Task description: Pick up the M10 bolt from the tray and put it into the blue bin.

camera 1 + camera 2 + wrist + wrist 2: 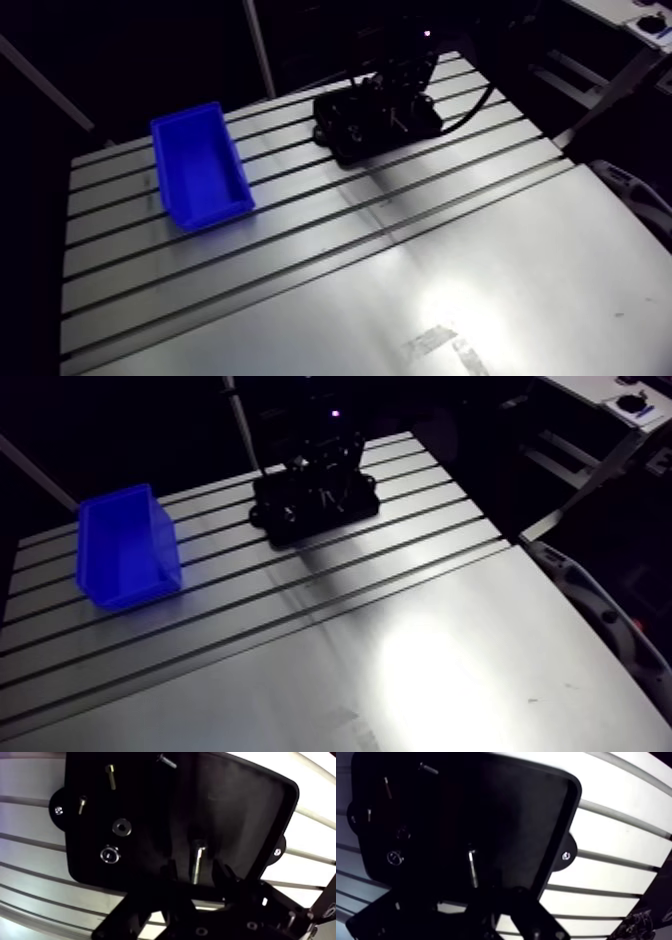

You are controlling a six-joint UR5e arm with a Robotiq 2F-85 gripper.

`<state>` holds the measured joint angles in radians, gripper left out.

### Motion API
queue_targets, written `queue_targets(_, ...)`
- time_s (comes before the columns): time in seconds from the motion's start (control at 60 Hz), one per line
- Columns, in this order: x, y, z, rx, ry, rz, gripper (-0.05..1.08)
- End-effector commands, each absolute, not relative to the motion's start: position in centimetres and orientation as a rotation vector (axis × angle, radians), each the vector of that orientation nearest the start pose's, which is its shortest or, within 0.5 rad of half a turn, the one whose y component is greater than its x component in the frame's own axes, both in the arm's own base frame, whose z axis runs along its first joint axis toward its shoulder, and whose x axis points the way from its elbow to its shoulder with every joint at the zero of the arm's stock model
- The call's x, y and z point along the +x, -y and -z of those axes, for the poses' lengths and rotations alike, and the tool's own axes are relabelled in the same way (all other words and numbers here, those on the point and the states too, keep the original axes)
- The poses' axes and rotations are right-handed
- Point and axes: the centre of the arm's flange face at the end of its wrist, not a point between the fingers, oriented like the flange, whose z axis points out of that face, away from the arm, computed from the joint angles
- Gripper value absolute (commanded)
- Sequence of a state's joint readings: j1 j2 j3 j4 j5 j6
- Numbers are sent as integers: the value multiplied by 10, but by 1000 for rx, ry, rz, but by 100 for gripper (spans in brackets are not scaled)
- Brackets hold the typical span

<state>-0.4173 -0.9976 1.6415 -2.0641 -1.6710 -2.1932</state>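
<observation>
Pincer (196, 870) is down low over the black tray (240, 807), fingers apart at a middling width. Big silver bolt (198, 854) lies flat on the tray floor right between them, shank running lengthwise down the gap. I see a sliver of dark on each side of it, so nothing is clamped, though it's murky there and light contact can't be ruled out.

Other bits in the tray sit off to one side of the pincer, all apart from the bolt: a brass screw (111, 776), a small screw (82, 804), a washer (121, 827) and a nut (109, 854). One more screw (167, 760) lies ahead, near the far wall.

The blue bin (215, 214) stands well apart from the pincer, off to the side across the slotted surface (420, 260). It looks empty from here.

Step in hand, as I read it: grasp approach, lined up and not yet closed. Task barely begun, bolt not yet lifted.

Next move, I'd say: settle down if there's room, then close across the shank. It's round steel and could roll or slip, so squeeze square on the middle. Then lift straight up clear of the tray wall before swinging over to the bin.
</observation>
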Motion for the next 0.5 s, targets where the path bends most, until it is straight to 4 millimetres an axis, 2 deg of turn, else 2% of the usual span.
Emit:
queue_targets(0.017, -624, -142, -172, -314, -2945, -19, 54)
queue_targets(0.5, -625, -142, -170, -312, -2948, -22, 57)
